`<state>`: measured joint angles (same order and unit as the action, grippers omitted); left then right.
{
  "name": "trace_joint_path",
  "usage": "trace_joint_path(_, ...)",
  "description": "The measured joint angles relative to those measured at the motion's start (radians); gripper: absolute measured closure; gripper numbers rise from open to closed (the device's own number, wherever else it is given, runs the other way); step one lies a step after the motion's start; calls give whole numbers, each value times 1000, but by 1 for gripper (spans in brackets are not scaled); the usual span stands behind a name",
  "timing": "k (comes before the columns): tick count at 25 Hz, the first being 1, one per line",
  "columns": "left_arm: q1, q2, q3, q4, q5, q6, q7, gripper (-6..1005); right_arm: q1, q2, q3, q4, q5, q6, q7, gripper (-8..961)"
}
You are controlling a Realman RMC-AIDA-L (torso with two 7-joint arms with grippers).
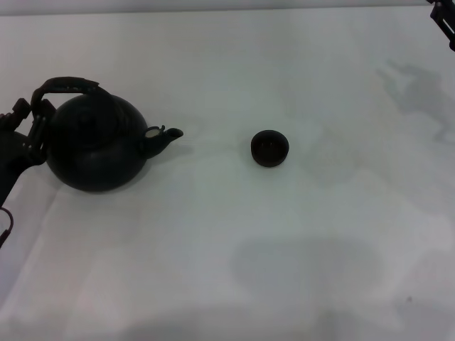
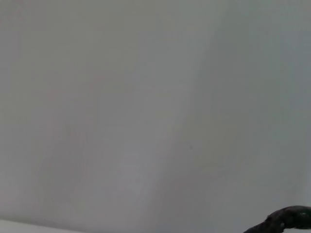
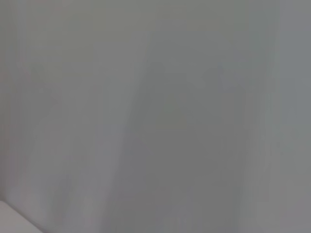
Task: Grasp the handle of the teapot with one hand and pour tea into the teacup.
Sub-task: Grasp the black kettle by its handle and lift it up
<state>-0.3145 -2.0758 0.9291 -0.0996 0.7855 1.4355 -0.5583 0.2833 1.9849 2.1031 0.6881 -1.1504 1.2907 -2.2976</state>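
Note:
The black teapot (image 1: 96, 149) stands on the white table (image 1: 234, 241) at the left, its spout (image 1: 168, 135) pointing right toward the teacup. Its arched handle (image 1: 67, 85) rises over the lid. My left gripper (image 1: 34, 126) is at the left end of the handle, against the teapot's left side. The small black teacup (image 1: 269, 148) stands upright near the middle, well apart from the spout. My right gripper (image 1: 444, 18) shows only as a dark part at the far right top corner, far from both. A dark curved piece (image 2: 286, 219) shows at the edge of the left wrist view.
The white table has faint grey shadows at the back right (image 1: 416, 89). The right wrist view shows only a plain pale surface.

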Motion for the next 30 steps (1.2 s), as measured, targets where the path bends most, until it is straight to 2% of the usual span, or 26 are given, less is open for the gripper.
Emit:
trace_joint_path(2, 0, 0, 1, 7, 2, 0, -1, 516, 1, 0, 0, 0, 0, -4, 0, 702)
trace_joint_path(7, -4, 0, -3, 13, -3, -3, -17, 696, -1, 0, 0, 1, 0, -8, 0, 701)
trace_joint_path(13, -20, 0, -5, 15, -3, -26, -33, 822, -4, 0, 0, 1, 0, -8, 0, 701)
trace_joint_path(23, -54, 4, 0, 49, 17, -65, -73, 827, -2, 1, 0, -38, 8, -15, -38, 700)
trace_joint_path(30, -49, 0, 3, 230, 143, -155, -213, 840, -4, 2, 0, -73, 11, -23, -82, 700)
